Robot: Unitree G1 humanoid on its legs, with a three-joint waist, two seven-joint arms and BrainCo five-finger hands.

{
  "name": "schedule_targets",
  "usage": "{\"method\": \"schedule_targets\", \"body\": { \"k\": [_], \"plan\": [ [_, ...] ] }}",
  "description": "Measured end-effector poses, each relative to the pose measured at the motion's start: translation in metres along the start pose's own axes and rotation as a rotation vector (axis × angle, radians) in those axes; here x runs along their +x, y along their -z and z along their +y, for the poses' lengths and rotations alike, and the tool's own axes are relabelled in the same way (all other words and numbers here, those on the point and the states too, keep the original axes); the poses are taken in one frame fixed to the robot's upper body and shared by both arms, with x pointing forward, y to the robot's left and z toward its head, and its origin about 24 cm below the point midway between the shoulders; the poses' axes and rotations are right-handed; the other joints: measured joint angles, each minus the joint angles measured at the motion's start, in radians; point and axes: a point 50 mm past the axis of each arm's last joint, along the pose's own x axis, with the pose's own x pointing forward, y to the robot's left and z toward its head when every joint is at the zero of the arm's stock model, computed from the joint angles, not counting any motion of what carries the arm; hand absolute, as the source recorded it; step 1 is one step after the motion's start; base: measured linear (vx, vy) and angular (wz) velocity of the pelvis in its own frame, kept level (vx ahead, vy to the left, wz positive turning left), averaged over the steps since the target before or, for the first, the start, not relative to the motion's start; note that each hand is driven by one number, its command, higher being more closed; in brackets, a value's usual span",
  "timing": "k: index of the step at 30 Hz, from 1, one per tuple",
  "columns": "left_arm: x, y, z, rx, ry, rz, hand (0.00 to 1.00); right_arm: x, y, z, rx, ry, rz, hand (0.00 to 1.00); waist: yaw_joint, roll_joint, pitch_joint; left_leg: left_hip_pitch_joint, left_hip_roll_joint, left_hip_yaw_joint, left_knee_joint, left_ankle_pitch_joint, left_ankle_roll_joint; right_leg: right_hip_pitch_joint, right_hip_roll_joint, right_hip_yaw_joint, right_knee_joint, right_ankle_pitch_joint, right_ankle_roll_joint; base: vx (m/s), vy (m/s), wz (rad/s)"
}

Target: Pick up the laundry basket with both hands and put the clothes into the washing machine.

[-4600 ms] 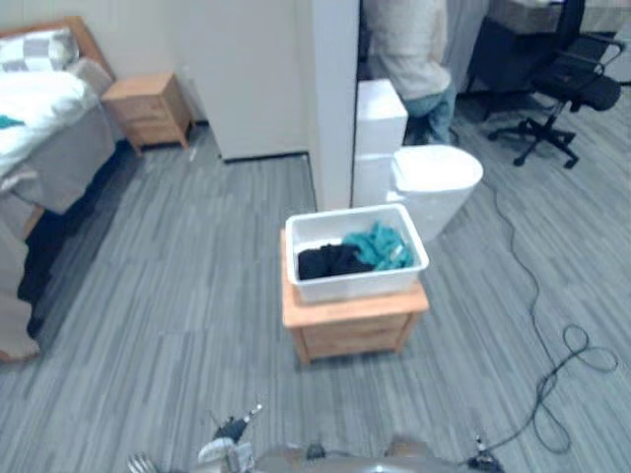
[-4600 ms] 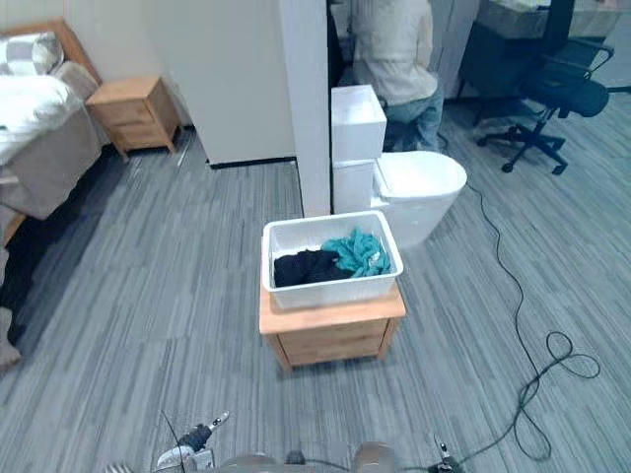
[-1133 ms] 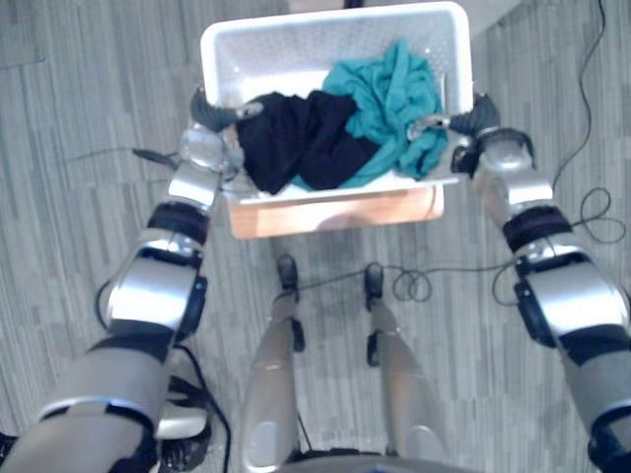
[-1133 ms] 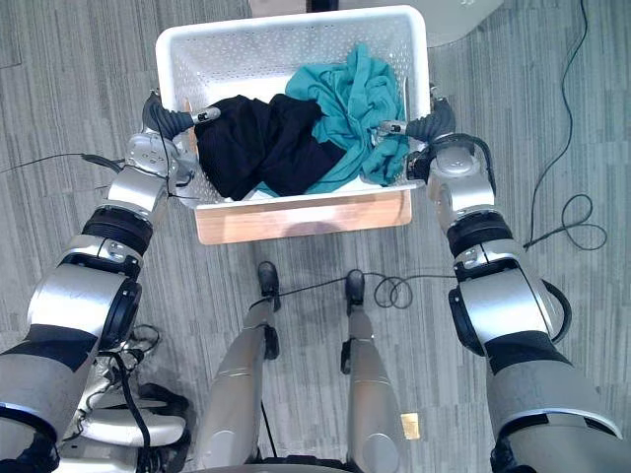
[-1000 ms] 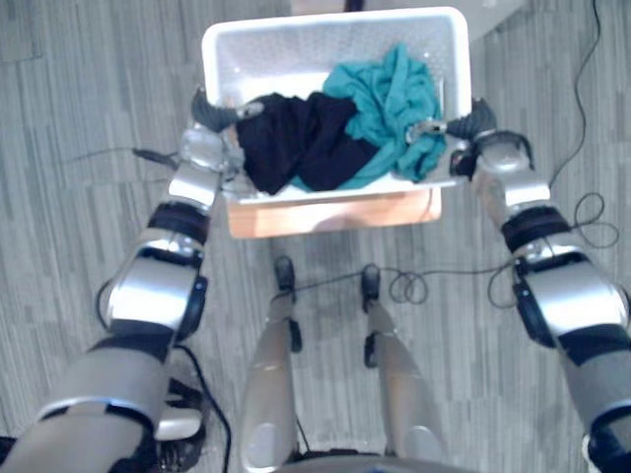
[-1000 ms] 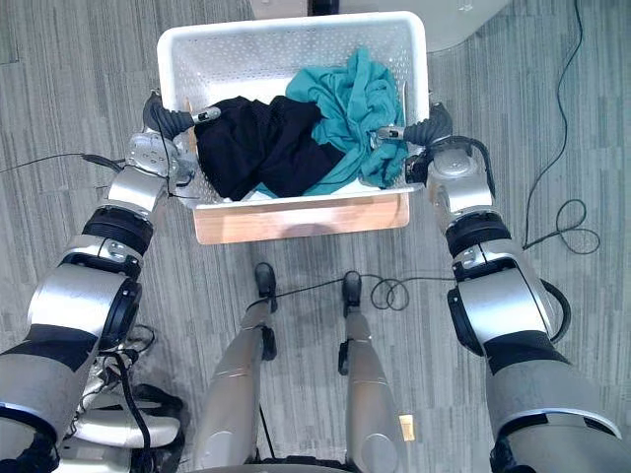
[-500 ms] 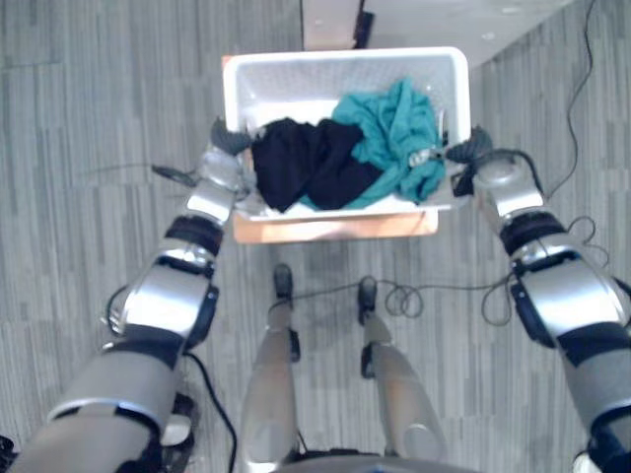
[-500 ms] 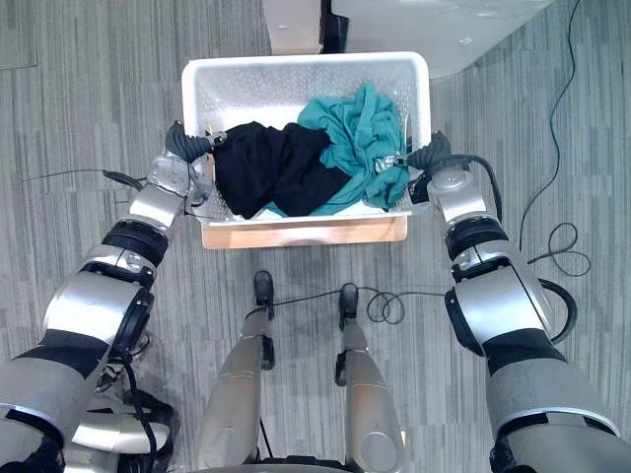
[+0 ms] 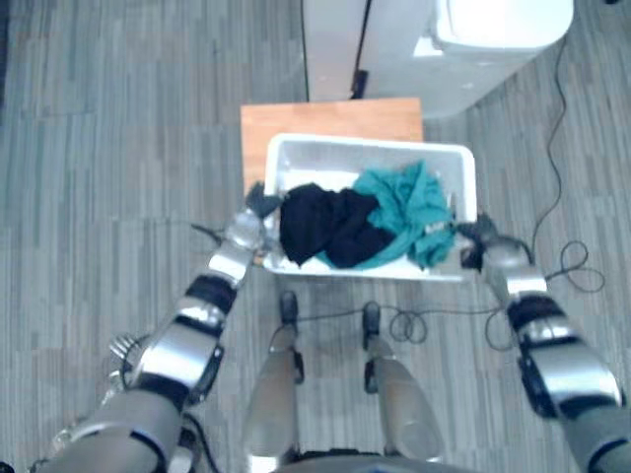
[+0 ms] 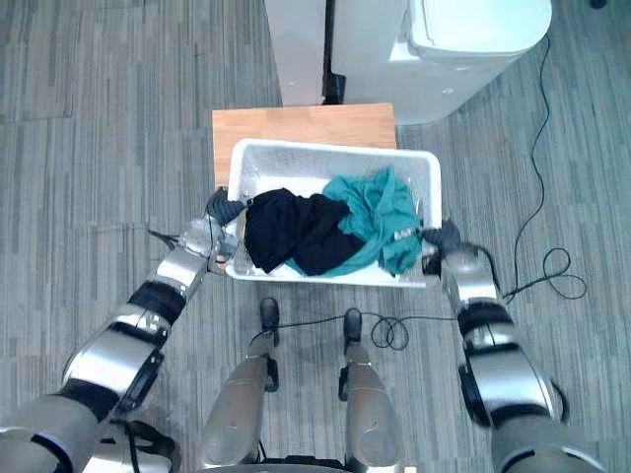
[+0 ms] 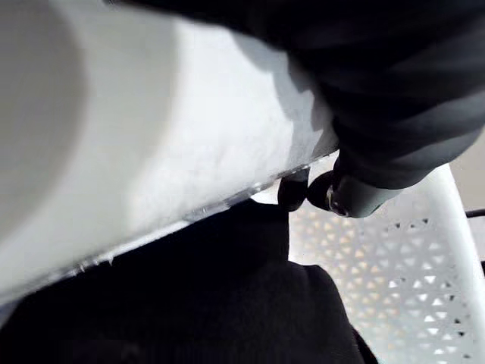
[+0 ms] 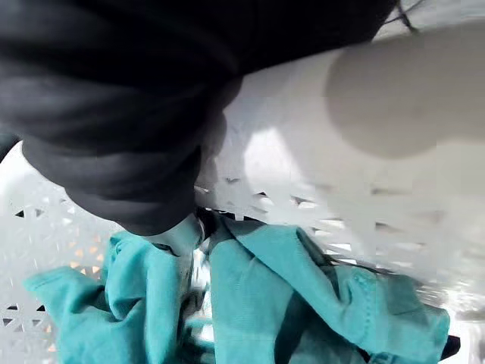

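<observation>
Top edge cuts off the washing machine. Near part of the table is covered by the basket. Basket floor is buried under the black garment and teal garment — teal one partly tucked beneath the black. At the ends, left hand and right hand sit curled over the rim.

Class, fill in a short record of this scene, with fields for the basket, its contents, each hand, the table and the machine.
Basket: white perforated plastic laundry basket, held between both hands, reaching past the table's near edge toward the robot
Contents: black garment on the robot's left, teal garment on its right
Left hand: curled over the basket's left rim
Right hand: curled over the right rim
Table: light wooden table, top showing beyond the basket
Machine: white washing machine, beyond the table, lid looks down
</observation>
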Motion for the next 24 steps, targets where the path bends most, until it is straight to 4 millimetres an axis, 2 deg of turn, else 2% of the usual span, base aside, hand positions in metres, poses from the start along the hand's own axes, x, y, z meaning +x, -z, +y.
{"method": "schedule_targets", "body": {
  "k": [2,3,5,6,7,8,12,15,17,19,20,21,22,23,24],
  "plan": [
    [-0.019,0.019,-0.014,-0.045,0.057,-0.002,1.00,-0.018,0.026,-0.008,0.055,0.023,0.003,1.00,-0.024,0.000,-0.006,0.074,-0.015,0.000,-0.026,-0.005,0.004,0.053,-0.015,-0.004,0.027,-0.035,0.009,0.04,0.019,0.14],
    [-0.021,0.022,-0.016,-0.054,0.068,0.003,1.00,-0.021,0.030,-0.009,0.058,0.026,0.007,1.00,-0.024,0.000,-0.012,0.079,-0.017,0.000,-0.028,-0.007,0.005,0.054,-0.017,-0.003,0.031,-0.040,0.010,0.04,0.011,0.05],
    [-0.044,0.044,-0.034,-0.117,0.136,0.034,1.00,-0.039,0.060,-0.017,0.071,0.050,0.050,1.00,-0.025,0.006,-0.081,0.110,-0.028,-0.001,-0.047,-0.011,0.010,0.063,-0.029,-0.001,0.054,-0.064,0.016,0.12,-0.002,0.01],
    [-0.048,0.047,-0.037,-0.125,0.143,0.040,1.00,-0.042,0.064,-0.018,0.072,0.051,0.057,1.00,-0.025,0.007,-0.089,0.119,-0.030,-0.002,-0.053,-0.010,0.012,0.068,-0.030,-0.001,0.056,-0.068,0.017,0.18,-0.008,0.04],
    [-0.062,0.060,-0.046,-0.164,0.165,0.070,1.00,-0.054,0.080,-0.021,0.078,0.058,0.087,1.00,-0.025,0.008,-0.111,0.154,-0.036,-0.006,-0.063,-0.010,0.013,0.099,-0.036,-0.003,0.058,-0.081,0.019,0.11,-0.008,0.06],
    [-0.069,0.066,-0.049,-0.187,0.171,0.087,1.00,-0.058,0.087,-0.021,0.081,0.061,0.099,1.00,-0.025,0.008,-0.121,0.170,-0.038,-0.006,-0.066,-0.011,0.014,0.113,-0.039,-0.004,0.059,-0.088,0.022,0.14,-0.013,0.10],
    [-0.119,0.112,-0.075,-0.300,0.209,0.263,1.00,-0.089,0.132,-0.023,0.068,0.084,0.231,1.00,-0.021,0.017,-0.215,0.261,-0.042,-0.016,-0.065,-0.041,0.011,0.201,-0.050,-0.010,0.083,-0.139,0.021,0.13,-0.018,0.11],
    [-0.137,0.129,-0.081,-0.342,0.197,0.336,1.00,-0.103,0.152,-0.019,0.071,0.080,0.294,1.00,-0.020,0.027,-0.241,0.276,-0.038,-0.058,-0.040,-0.057,-0.004,0.235,-0.049,-0.046,0.108,-0.167,0.011,0.03,-0.034,0.37],
    [-0.144,0.134,-0.083,-0.350,0.199,0.364,1.00,-0.111,0.162,-0.018,0.078,0.084,0.328,1.00,-0.019,0.035,-0.250,0.240,-0.035,-0.087,0.032,-0.085,-0.010,0.236,-0.044,-0.068,0.131,-0.188,0.006,-0.05,-0.054,0.41],
    [-0.152,0.140,-0.084,-0.354,0.202,0.395,1.00,-0.119,0.173,-0.014,0.095,0.084,0.362,1.00,-0.012,0.047,-0.256,0.178,-0.014,-0.118,0.168,-0.126,-0.014,0.216,-0.013,-0.060,0.200,-0.212,-0.031,-0.09,-0.099,0.28],
    [-0.153,0.142,-0.084,-0.352,0.199,0.399,1.00,-0.120,0.174,-0.013,0.099,0.084,0.367,1.00,-0.007,0.047,-0.256,0.177,-0.012,-0.123,0.174,-0.130,-0.025,0.206,-0.016,-0.059,0.208,-0.212,-0.036,-0.10,-0.057,-0.09],
    [-0.154,0.142,-0.084,-0.354,0.201,0.404,1.00,-0.122,0.178,-0.013,0.105,0.089,0.384,1.00,0.010,0.043,-0.253,0.141,-0.022,-0.148,0.309,-0.191,-0.029,0.192,-0.021,-0.051,0.228,-0.209,-0.042,-0.08,-0.039,-0.45],
    [-0.156,0.144,-0.087,-0.355,0.212,0.416,1.00,-0.123,0.180,-0.015,0.106,0.093,0.394,1.00,0.013,0.038,-0.250,0.122,-0.036,-0.179,0.482,-0.270,-0.014,0.190,-0.015,-0.022,0.249,-0.213,-0.042,-0.08,-0.027,-0.58],
    [-0.157,0.144,-0.088,-0.355,0.217,0.417,1.00,-0.125,0.182,-0.016,0.108,0.096,0.399,1.00,0.011,0.044,-0.254,0.129,-0.042,-0.191,0.527,-0.296,-0.019,0.189,-0.009,-0.008,0.255,-0.215,-0.039,-0.08,-0.028,-0.81],
    [-0.157,0.142,-0.090,-0.355,0.222,0.410,1.00,-0.128,0.184,-0.017,0.122,0.104,0.401,1.00,0.007,0.064,-0.266,0.154,-0.041,-0.210,0.542,-0.348,-0.027,0.168,0.016,0.038,0.269,-0.217,-0.029,-0.11,0.016,-0.78]
  ]
}}
